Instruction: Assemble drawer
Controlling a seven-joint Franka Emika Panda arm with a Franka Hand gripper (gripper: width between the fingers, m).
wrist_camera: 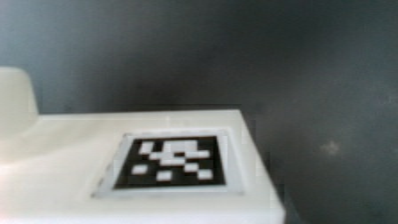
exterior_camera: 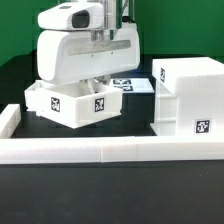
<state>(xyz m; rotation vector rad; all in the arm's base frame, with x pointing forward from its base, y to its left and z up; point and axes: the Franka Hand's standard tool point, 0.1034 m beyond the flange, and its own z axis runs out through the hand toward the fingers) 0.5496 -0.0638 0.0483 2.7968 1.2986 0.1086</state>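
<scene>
A white open-topped tray [exterior_camera: 70,108] with square tags on two of its faces sits at the exterior view's left, one corner toward the camera. My gripper [exterior_camera: 97,86] reaches down from above onto the tray's far wall, and its fingers seem closed on that wall. The tall boxy housing [exterior_camera: 190,95], with a tag low on its front, stands at the exterior view's right. The wrist view shows a tagged white face of the tray [wrist_camera: 173,160] close up over the dark table; my fingers are not distinct there. A second tray shows partly behind the first one's left end.
The long low white border wall [exterior_camera: 110,150] runs across the front and turns back at the exterior view's left [exterior_camera: 8,118]. The marker board [exterior_camera: 135,85] lies flat behind, between the tray and the housing. A white edge [wrist_camera: 15,100] shows in the wrist view.
</scene>
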